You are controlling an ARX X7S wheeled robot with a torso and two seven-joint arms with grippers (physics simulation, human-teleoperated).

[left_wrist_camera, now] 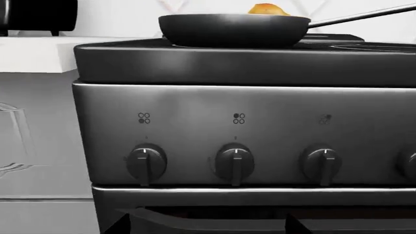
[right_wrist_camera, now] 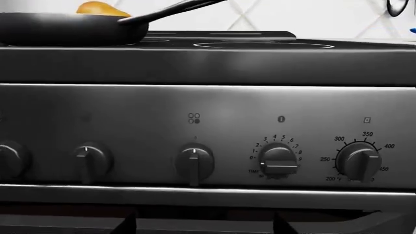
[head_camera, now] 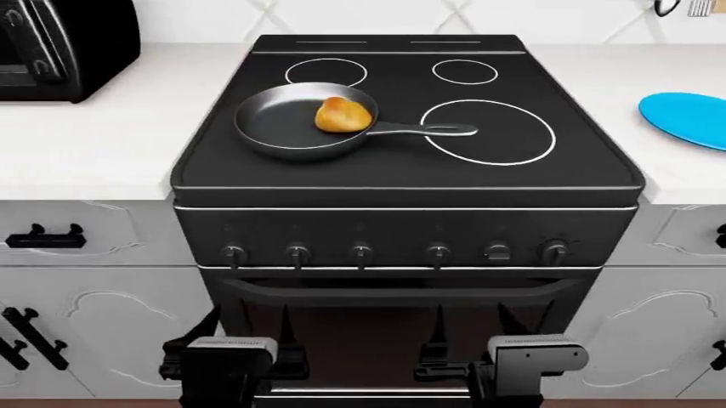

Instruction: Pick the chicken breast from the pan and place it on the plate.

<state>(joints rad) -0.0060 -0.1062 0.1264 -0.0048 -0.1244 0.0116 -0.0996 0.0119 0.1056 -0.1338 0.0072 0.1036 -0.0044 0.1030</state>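
Observation:
The chicken breast [head_camera: 343, 115], a golden-orange lump, lies in the dark pan [head_camera: 278, 123] on the stove's front left burner, handle pointing right. The blue plate [head_camera: 686, 119] sits on the white counter at the far right, partly cut by the frame edge. My left gripper [head_camera: 250, 327] and right gripper [head_camera: 471, 327] hang low in front of the oven door, both open and empty, far below the pan. The left wrist view shows the pan [left_wrist_camera: 234, 30] and chicken [left_wrist_camera: 268, 9] above the stove front. The right wrist view shows them too: pan [right_wrist_camera: 65, 29], chicken [right_wrist_camera: 101, 9].
The black stove [head_camera: 409, 170] has a row of knobs [head_camera: 363, 253] and an oven door handle [head_camera: 397, 293] facing my grippers. A black appliance [head_camera: 57, 42] stands on the left counter. White cabinets with dark handles flank the stove.

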